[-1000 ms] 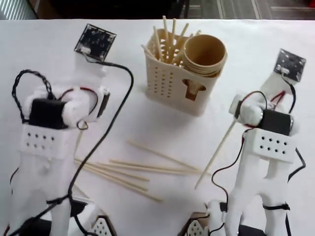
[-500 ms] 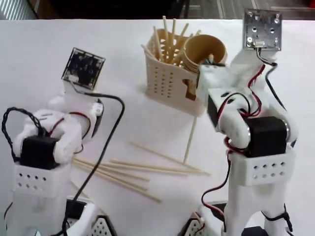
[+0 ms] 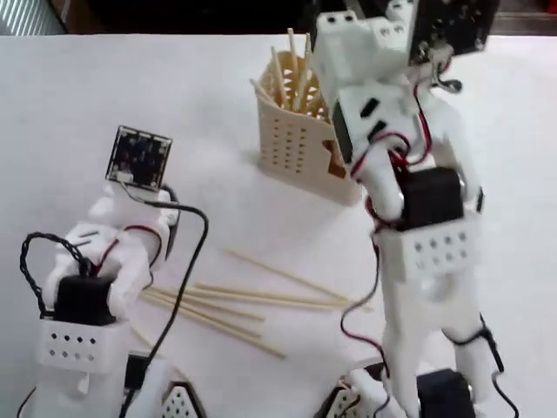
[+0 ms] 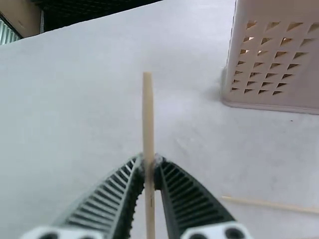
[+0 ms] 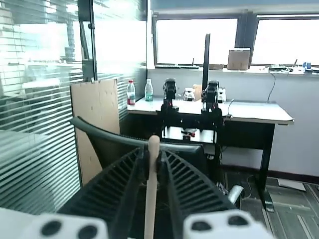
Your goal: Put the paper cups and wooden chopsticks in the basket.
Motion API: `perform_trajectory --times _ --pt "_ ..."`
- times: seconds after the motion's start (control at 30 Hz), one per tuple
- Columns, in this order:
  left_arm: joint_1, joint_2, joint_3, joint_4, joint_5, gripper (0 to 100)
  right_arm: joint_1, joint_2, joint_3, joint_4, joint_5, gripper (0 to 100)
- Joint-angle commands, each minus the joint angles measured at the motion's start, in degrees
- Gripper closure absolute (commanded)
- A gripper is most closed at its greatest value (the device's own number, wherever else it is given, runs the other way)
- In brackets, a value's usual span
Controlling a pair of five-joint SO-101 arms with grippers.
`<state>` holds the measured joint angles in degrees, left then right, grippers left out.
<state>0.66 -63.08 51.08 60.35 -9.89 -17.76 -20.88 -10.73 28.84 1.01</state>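
Left gripper pinches a chopstick, lower left; right gripper pinches another stick over the basket, top center.

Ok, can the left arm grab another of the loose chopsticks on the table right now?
Probably not yet: the left gripper is shut on a chopstick. The loose chopsticks lie close beside that arm, so reach looks fine once it unloads.
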Motion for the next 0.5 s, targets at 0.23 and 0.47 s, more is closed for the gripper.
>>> perform_trajectory --times 0.23,0.47 --pt "-0.48 -5.23 2.73 -1.93 1.05 98 -0.04 9.89 -1.49 -12.09 0.62 98.1" --pt "-0.57 -5.23 2.81 -1.76 1.14 98 1.19 10.77 6.59 -10.68 2.46 98.1"
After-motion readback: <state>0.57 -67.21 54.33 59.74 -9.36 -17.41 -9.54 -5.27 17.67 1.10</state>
